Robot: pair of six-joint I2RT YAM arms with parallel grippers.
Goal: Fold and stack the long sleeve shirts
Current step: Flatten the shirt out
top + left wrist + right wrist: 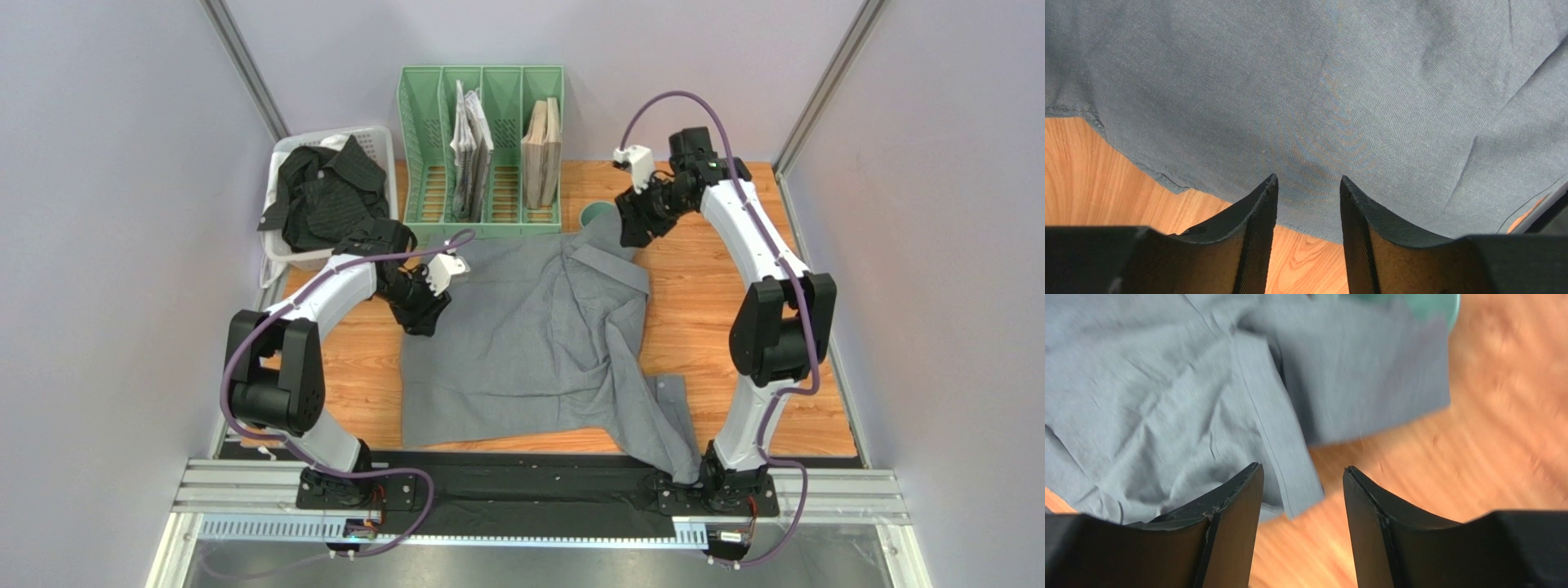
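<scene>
The grey long sleeve shirt (528,343) lies spread on the wooden table, one sleeve trailing to the front right by the right arm's base. The black striped shirt (321,186) is bunched in a white basket (383,137) at the back left. My left gripper (426,316) is open and empty at the grey shirt's left edge; in the left wrist view its jaws (1308,184) stand apart over the cloth (1321,92). My right gripper (634,227) is open and empty above the shirt's back right corner; the right wrist view shows the jaws (1301,474) over the cloth's edge (1198,386).
A green slotted file rack (481,153) with folded clothes stands at the back centre. A small teal object (596,213) sits by the rack's right foot. Bare wooden table (724,319) lies right of the shirt. Walls close in on both sides.
</scene>
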